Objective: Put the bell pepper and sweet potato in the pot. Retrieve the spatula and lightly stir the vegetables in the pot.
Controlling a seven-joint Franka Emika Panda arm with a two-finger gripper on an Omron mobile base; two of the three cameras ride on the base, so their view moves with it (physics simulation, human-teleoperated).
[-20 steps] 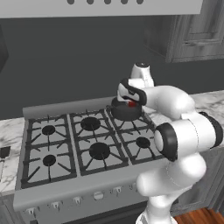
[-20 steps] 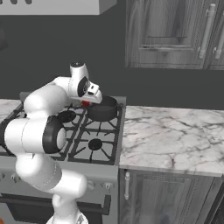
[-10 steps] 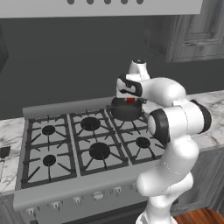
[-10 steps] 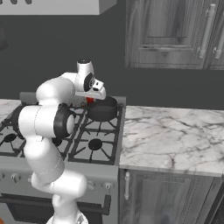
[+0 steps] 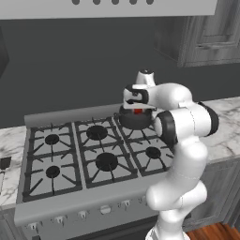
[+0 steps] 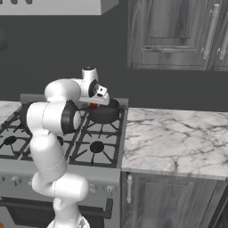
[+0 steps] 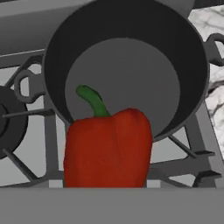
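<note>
The dark grey pot stands on the back right burner of the stove, and its inside is bare. The glossy red bell pepper with its green stem hangs just above the pot's near rim. My gripper is shut on the pepper, with the fingertips showing on either side of its base in the hand view. From the right base the pepper shows as a red spot beside the pot, under the hand. The sweet potato and the spatula are out of view.
The gas stove has several burners with black grates. A marble counter runs to its right, with dark cabinets above. A range hood hangs over the stove. A small black item lies on the left counter.
The arm's elbow has swung in closer to the stove and upright. The hand has stayed over the pot with the pepper in it, sinking slightly.
</note>
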